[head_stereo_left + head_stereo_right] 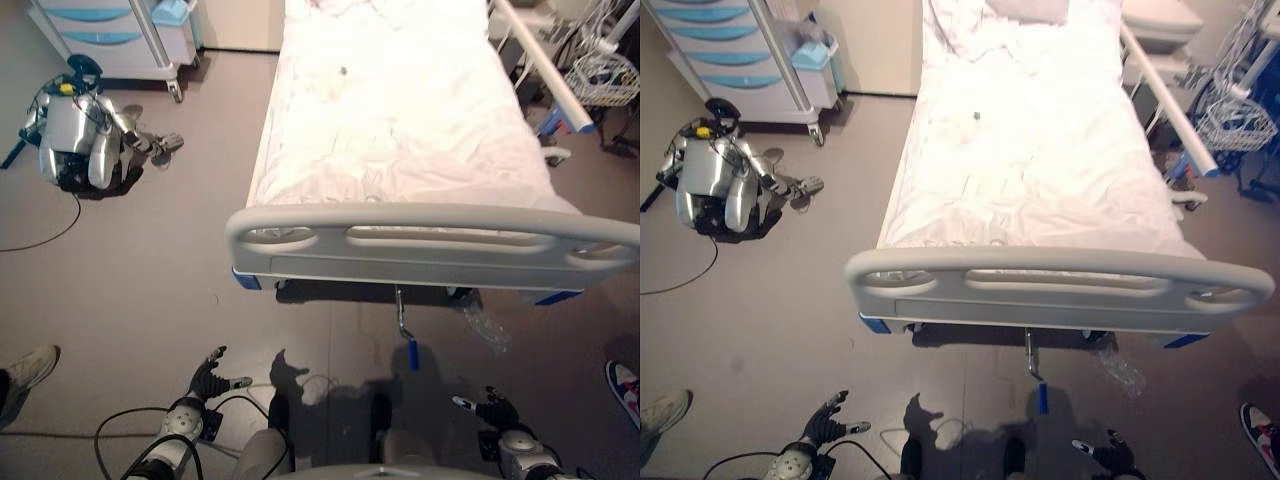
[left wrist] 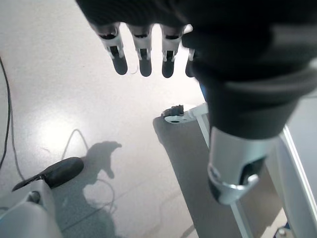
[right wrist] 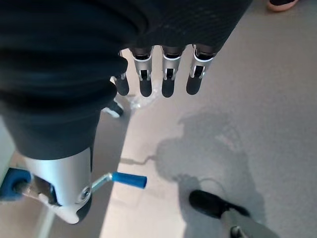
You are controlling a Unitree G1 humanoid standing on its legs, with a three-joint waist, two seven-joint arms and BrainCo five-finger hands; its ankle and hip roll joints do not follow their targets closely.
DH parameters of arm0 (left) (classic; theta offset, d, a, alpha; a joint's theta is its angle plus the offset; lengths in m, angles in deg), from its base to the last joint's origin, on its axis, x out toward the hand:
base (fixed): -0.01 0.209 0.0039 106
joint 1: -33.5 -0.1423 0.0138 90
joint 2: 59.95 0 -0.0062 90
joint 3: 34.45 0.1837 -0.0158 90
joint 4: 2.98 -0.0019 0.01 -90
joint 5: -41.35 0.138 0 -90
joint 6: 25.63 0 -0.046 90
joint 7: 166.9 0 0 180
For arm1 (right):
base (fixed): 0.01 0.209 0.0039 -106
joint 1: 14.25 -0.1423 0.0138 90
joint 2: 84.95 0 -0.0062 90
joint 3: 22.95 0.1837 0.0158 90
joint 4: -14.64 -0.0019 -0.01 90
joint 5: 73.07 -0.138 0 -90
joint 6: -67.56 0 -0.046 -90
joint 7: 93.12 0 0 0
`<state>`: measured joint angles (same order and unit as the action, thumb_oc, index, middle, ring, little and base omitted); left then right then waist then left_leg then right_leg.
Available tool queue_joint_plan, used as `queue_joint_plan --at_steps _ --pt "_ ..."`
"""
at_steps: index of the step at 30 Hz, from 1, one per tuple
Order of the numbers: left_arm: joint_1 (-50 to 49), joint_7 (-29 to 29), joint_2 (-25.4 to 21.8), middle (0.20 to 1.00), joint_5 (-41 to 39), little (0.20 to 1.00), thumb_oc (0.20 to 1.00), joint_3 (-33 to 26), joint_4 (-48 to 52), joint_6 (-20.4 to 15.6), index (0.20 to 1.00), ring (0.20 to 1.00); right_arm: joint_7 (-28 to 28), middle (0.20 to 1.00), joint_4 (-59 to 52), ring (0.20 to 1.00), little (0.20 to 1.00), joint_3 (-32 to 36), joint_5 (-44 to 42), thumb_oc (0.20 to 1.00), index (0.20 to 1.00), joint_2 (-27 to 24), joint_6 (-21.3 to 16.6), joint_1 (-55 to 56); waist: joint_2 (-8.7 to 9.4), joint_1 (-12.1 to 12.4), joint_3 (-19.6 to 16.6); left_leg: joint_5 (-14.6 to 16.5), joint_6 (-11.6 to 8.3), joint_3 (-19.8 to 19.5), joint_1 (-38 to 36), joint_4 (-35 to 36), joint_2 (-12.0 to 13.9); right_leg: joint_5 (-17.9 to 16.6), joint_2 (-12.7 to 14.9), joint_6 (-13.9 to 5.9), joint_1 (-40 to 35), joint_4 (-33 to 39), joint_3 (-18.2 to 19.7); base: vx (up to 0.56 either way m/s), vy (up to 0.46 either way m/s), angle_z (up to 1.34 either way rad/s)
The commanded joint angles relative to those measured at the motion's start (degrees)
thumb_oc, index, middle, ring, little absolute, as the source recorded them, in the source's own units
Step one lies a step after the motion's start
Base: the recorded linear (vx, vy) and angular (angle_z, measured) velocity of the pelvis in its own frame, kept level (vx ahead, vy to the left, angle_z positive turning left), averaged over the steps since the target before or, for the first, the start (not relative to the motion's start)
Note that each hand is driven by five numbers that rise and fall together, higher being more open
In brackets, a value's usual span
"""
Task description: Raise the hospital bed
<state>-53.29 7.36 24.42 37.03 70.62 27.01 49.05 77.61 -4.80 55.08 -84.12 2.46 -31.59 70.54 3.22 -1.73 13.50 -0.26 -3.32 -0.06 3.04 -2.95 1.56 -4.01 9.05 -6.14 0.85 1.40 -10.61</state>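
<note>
Inspecting crank point(image 1: 412, 352): we see it unheld, lower centre, below footboard point(image 1: 430, 240).
Hands: left hand point(image 1: 207, 378), right hand point(image 1: 492, 408) spread, empty.
Bed height: stage undeterminable.

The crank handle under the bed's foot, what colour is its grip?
Blue crank handle, clearest in the right wrist view.

second robot point(image 1: 75, 140) slumped on floor | drawer cart point(image 1: 735, 55) behind it | wire basket point(image 1: 603, 77) beside bed
</note>
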Motion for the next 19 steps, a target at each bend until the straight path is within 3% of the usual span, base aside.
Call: queue_joint_plan --at_steps 1,9,19 --pt "-0.2 -0.2 1.1 1.0 3.3 1.0 1.0 -1.0 -0.5 -1.3 1.0 1.0 -0.3 1.0 -2.3 1.0 1.0 -0.8 3.5 1.0 1.0 -0.4 -0.5 0.6 -1.26 1.2 -2.3 -1.7 0.46 -0.4 -2.7 5.0 -1.0 1.5 -1.0 -3.73 -2.0 -2.2 -0.3 0.0 0.029 -0.11" --pt "-2.4 -1.7 3.9 1.0 1.7 1.0 1.0 -5.2 -4.5 -1.3 1.0 1.0 -0.2 1.0 -1.7 1.0 1.0 -0.2 2.6 1.0 1.0 3.3 -0.9 2.7 -0.85 1.9 -6.5 -1.6 0.14 1.3 -7.3 8.0 -0.9 0.6 -1.0 -3.87 -6.8 2.5 0.2 0.04 0.023 -0.09" --pt "-2.8 -2.8 6.2 1.0 0.7 1.0 1.0 -5.0 -5.1 -2.1 1.0 1.0 -0.6 1.0 -3.7 1.0 1.0 -0.7 1.6 1.0 1.0 5.8 -1.9 6.1 -1.39 1.2 -7.8 -1.2 0.32 0.6 -8.8 8.0 -0.9 1.2 -0.7 -3.59 -8.4 1.6 0.3 0.02 0.023 0.0"
